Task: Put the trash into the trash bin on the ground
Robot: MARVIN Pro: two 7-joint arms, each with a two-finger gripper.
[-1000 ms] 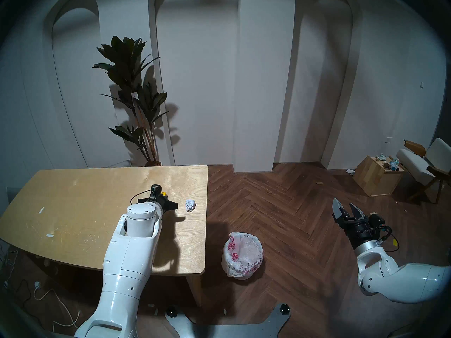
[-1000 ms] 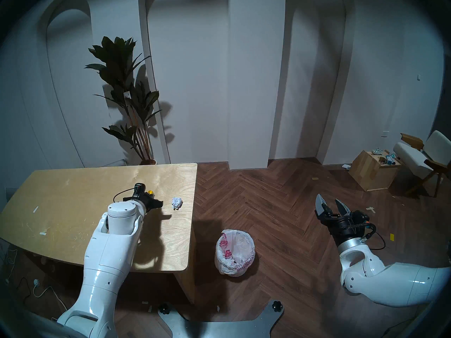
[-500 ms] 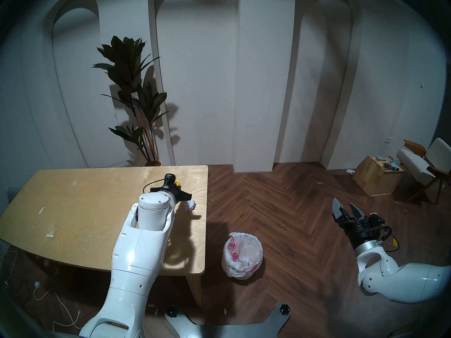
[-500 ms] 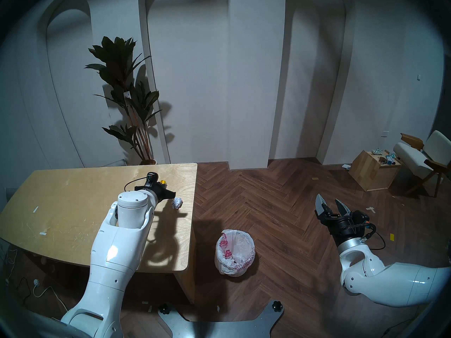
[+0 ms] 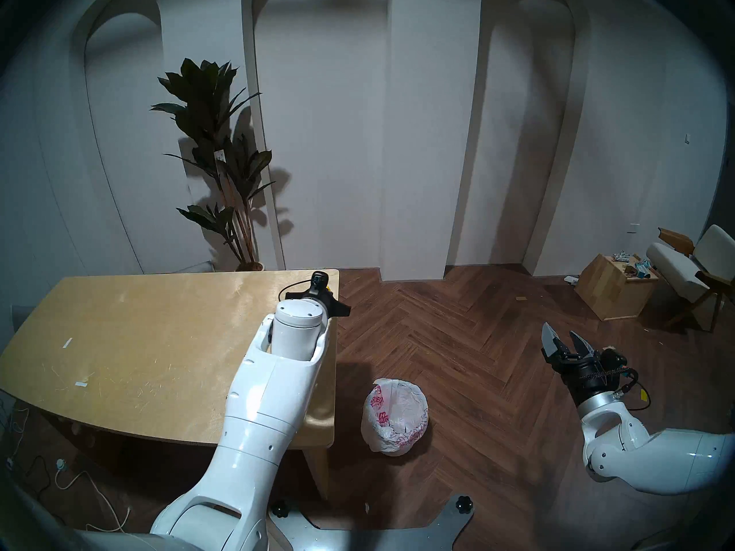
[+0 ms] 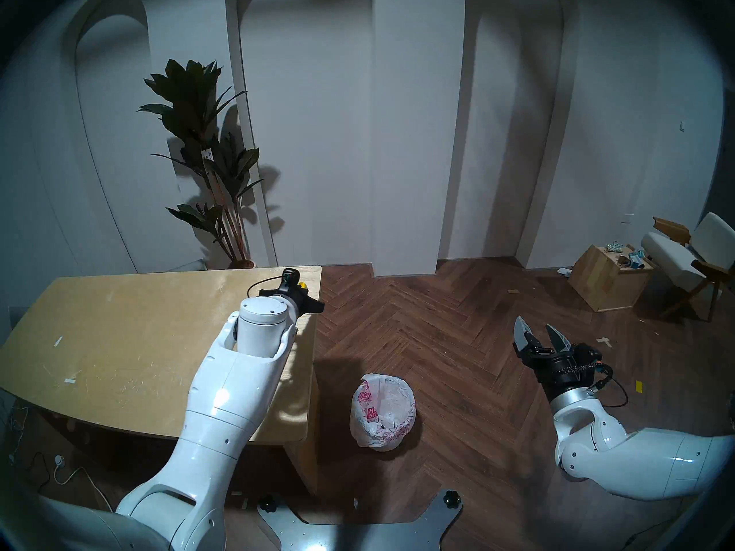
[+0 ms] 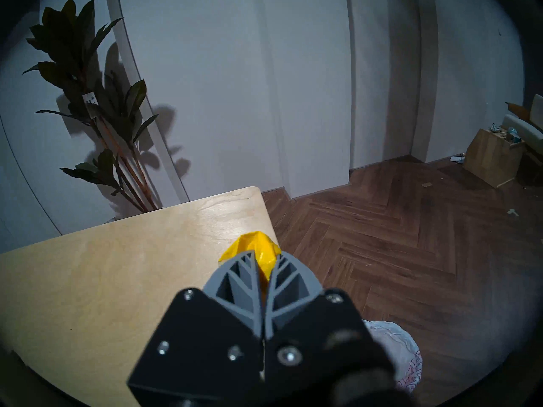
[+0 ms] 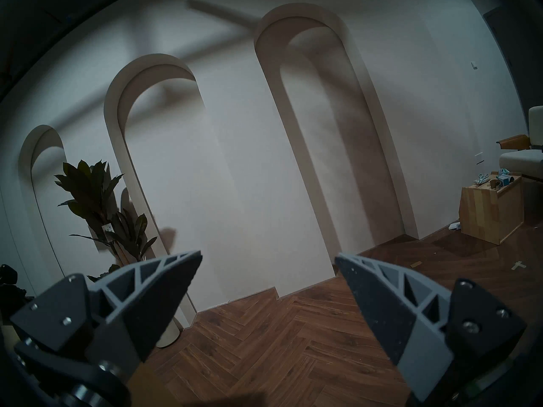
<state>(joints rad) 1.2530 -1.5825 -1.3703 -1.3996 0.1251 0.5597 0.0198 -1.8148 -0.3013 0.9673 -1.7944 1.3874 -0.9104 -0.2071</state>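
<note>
My left gripper point(image 7: 266, 255) is shut on a yellow crumpled wad point(image 7: 258, 249), which sticks out past the grey fingertips. In the head view the wad point(image 5: 329, 288) hangs over the far right corner of the wooden table point(image 5: 139, 339). The trash bin point(image 5: 395, 415), lined with a white red-printed bag, stands on the floor right of the table, nearer to me than the gripper. The white paper ball is hidden behind my left arm. My right gripper point(image 5: 560, 331) hovers open and empty over the floor, far right of the bin.
A potted plant point(image 5: 222, 160) stands behind the table. A wooden box of clutter point(image 5: 612, 285) and a chair point(image 5: 692, 276) sit at the far right. White tape strips point(image 5: 68, 342) lie on the table's left. Cables point(image 5: 79, 482) trail on the floor at left.
My left arm has swung right and away from me with the yellow wad, from mid-table to the far right corner, and now covers the white paper ball. The right arm has not moved.
</note>
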